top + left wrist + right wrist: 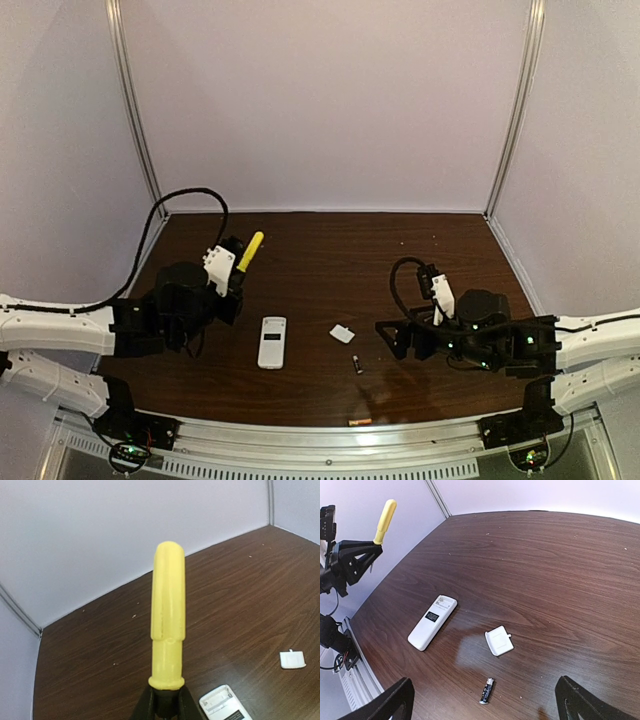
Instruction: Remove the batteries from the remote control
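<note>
The white remote control (272,342) lies on the brown table with a dark label facing up and its battery bay open at the far end; it also shows in the right wrist view (432,621) and the left wrist view (222,706). A dark battery with a pale end (358,365) lies loose on the table, in front of my right gripper's spread fingers (486,691). A small orange-toned piece (360,422) lies at the table's front edge. My right gripper (390,338) is open and empty. My left gripper (166,707) is shut on the yellow-handled screwdriver (168,625), held up left of the remote.
The small white flat cover piece (342,334) lies between the remote and the right gripper, also in the right wrist view (498,640) and the left wrist view (292,659). White walls enclose the table on three sides. A metal rail (330,445) runs along the near edge.
</note>
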